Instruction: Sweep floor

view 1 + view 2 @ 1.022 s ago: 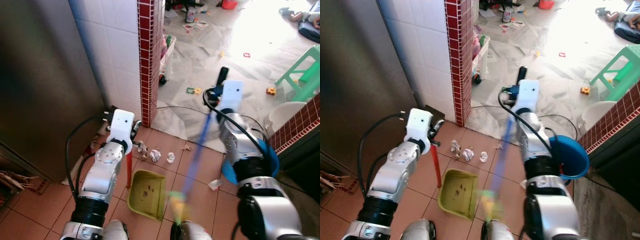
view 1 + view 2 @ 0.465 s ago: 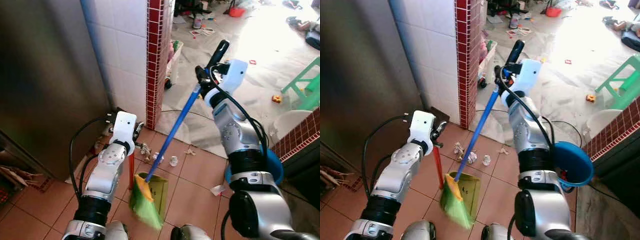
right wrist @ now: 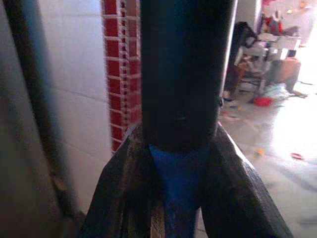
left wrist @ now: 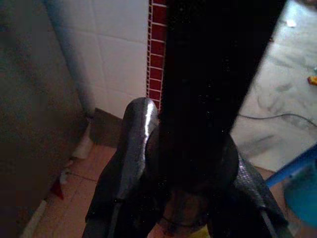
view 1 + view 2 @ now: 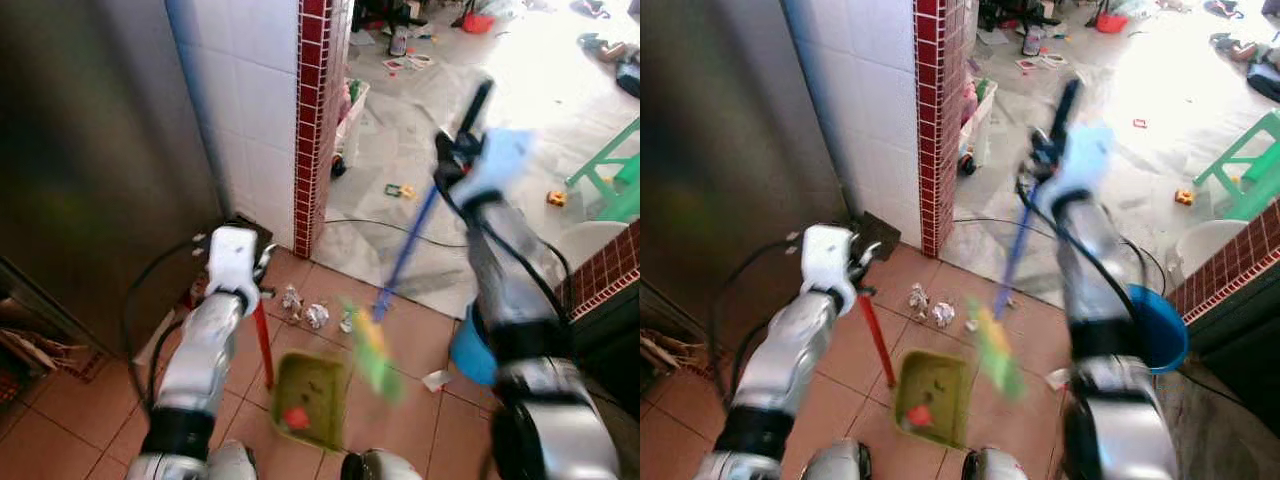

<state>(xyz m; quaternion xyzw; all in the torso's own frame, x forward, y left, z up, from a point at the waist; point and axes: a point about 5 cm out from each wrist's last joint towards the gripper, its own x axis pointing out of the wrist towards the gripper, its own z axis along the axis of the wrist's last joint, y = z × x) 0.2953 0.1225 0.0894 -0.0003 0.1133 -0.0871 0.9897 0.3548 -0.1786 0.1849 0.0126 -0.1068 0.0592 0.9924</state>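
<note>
My left gripper (image 5: 262,270) is shut on the red handle (image 5: 264,342) of a yellow-green dustpan (image 5: 312,398) that rests on the terracotta tiles; a small red bit (image 5: 295,418) lies in it. My right gripper (image 5: 460,140) is raised over the marble floor, shut on the blue broom handle (image 5: 408,250); in the right wrist view the blue shaft (image 3: 181,173) sits between the fingers. The green and yellow broom head (image 5: 372,350) is blurred, just right of the dustpan. Crumpled paper scraps (image 5: 316,315) lie on the tiles beyond the pan.
A steel fridge (image 5: 90,170) stands at the left, beside a white tiled wall with a red brick corner (image 5: 318,120). A blue bucket (image 5: 468,352) sits by my right side under a brick ledge (image 5: 600,270). Beyond are a black cable (image 5: 385,222), a green stool (image 5: 610,170) and scattered toys.
My right arm has lifted and the broom head has moved from over the dustpan to its right side, blurred. A red bit now lies in the dustpan. The left arm holds still.
</note>
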